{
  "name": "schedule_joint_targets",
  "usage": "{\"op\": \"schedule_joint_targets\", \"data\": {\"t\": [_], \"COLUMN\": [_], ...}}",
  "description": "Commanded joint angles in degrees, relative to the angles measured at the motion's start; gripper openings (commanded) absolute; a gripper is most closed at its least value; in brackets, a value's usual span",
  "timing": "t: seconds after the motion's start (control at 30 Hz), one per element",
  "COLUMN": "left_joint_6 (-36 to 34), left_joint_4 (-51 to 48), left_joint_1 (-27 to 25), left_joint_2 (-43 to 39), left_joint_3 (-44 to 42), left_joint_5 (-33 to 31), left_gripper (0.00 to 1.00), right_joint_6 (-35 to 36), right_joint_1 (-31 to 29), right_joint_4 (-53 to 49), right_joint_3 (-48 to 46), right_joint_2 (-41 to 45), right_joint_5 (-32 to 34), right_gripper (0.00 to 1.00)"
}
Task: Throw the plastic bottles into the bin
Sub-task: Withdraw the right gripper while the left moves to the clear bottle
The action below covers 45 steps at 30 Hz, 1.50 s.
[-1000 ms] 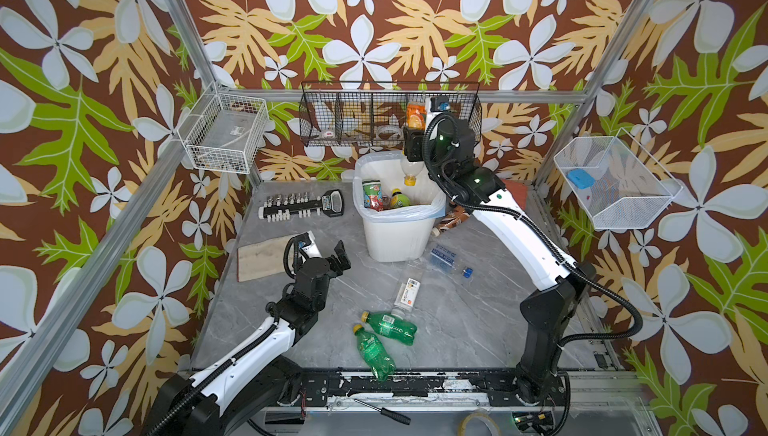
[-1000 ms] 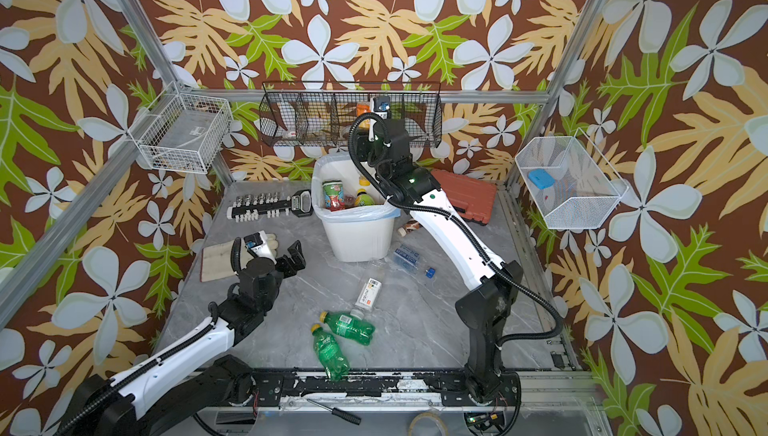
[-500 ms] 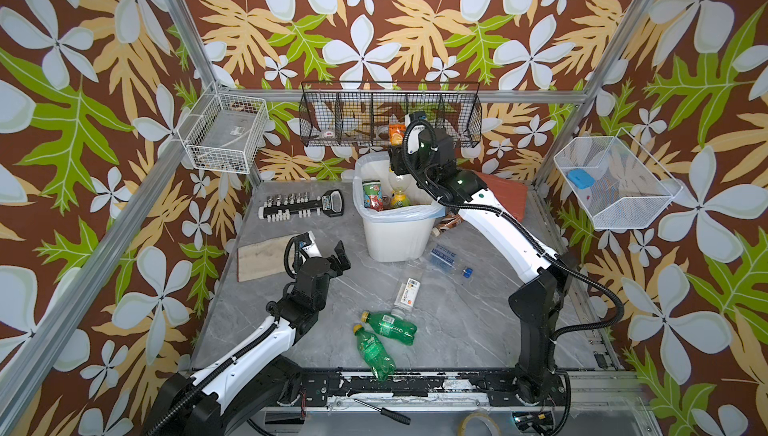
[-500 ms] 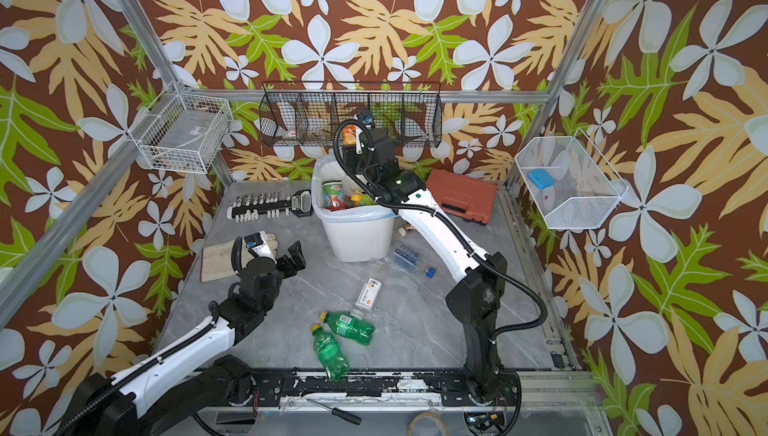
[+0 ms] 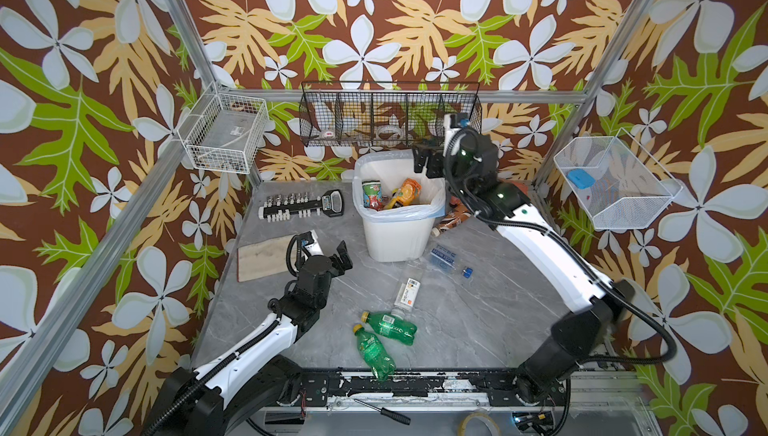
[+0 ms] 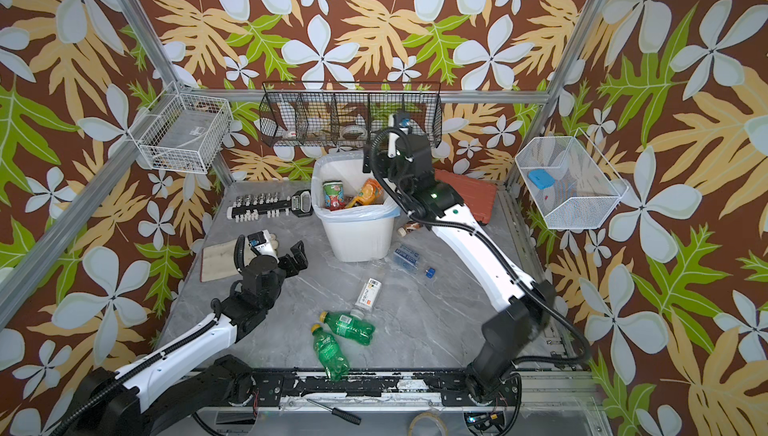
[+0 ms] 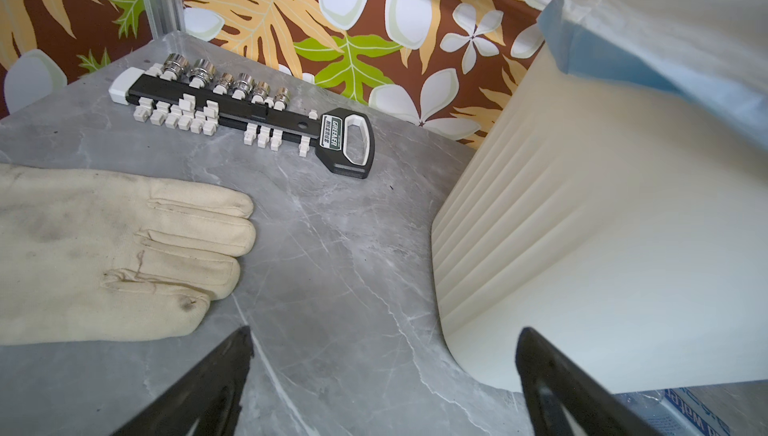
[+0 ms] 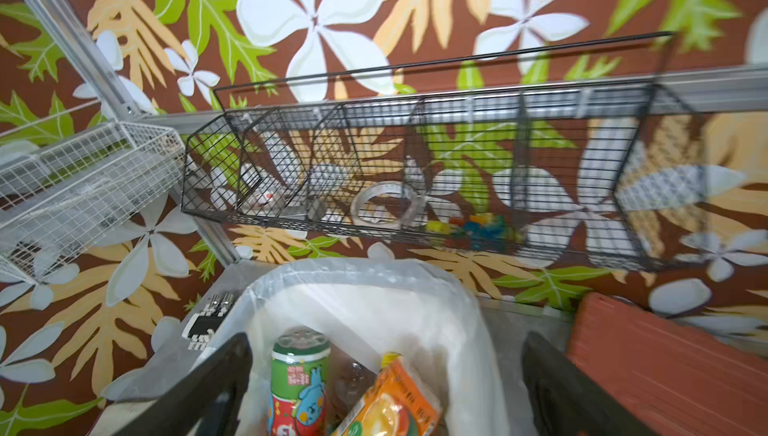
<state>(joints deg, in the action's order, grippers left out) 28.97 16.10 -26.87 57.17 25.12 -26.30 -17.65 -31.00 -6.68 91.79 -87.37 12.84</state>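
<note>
The white bin [image 5: 397,230] [image 6: 357,234] stands at the back of the table with its bluish bag. An orange-labelled bottle [image 5: 406,192] [image 8: 390,405] and a green-and-red one [image 5: 371,193] [image 8: 300,380] lie in it. My right gripper [image 5: 426,159] [image 8: 386,375] hangs open and empty over the bin's right rim. On the table lie two green bottles [image 5: 390,327] [image 5: 376,353], a clear white-labelled bottle [image 5: 407,294] and a clear blue-labelled one [image 5: 446,257]. My left gripper [image 5: 332,256] [image 7: 384,371] is open and empty, low beside the bin's left wall [image 7: 582,247].
A cream glove [image 5: 266,255] [image 7: 104,255] and a socket rail [image 5: 299,205] [image 7: 249,109] lie left of the bin. A red-brown case [image 6: 469,193] sits at the back right. Wire baskets [image 5: 388,116] hang on the walls. A blue cap [image 5: 467,272] sits on the blue-labelled bottle.
My right gripper carried the orange-labelled bottle over the bin and opened; the bottle now lies in the bin. The left arm has not moved.
</note>
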Motion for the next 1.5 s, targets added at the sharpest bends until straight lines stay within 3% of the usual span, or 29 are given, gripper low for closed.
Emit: {"op": "schedule_joint_targets", "data": {"t": [0.0, 0.1, 0.2, 0.4, 0.53, 0.9, 1.1, 1.47], "left_joint_6": [1.4, 2.0, 2.1, 2.7, 1.8, 1.8, 2.1, 1.3], "left_joint_4": [1.9, 2.6, 2.1, -3.8, -10.3, -22.1, -25.6, -31.2], "left_joint_1": [0.1, 0.1, 0.1, 0.1, -1.2, -17.0, -22.6, -24.3], "left_joint_2": [1.0, 2.3, 3.8, 5.9, 8.4, 21.6, 30.1, 38.6], "left_joint_3": [0.2, 0.5, 1.6, 4.8, 8.9, 22.4, 29.1, 34.4], "left_joint_5": [1.3, 2.4, 3.9, 5.3, 9.8, 12.4, 15.9, 18.7], "left_gripper": [1.00, 1.00, 1.00, 1.00, 0.99, 0.99, 0.99, 0.99], "right_joint_6": [-1.6, -7.4, -13.0, -10.6, -10.6, -11.4, -11.0, -10.1], "right_joint_1": [0.6, 2.7, 6.1, 6.3, 6.3, 6.3, 6.2, 6.4], "right_joint_4": [13.8, 17.5, 12.9, 7.9, 9.2, 9.5, 9.0, 9.0], "right_joint_3": [-19.6, -37.0, -42.9, -40.2, -39.4, -40.1, -40.9, -42.7], "right_joint_2": [12.4, 23.4, 27.6, 27.0, 25.2, 23.8, 24.9, 26.8], "right_joint_5": [7.7, 12.9, 11.1, 12.7, 12.3, 11.8, 12.8, 14.2], "right_gripper": [1.00, 1.00, 0.99, 1.00, 0.99, 0.99, 1.00, 0.99]}}
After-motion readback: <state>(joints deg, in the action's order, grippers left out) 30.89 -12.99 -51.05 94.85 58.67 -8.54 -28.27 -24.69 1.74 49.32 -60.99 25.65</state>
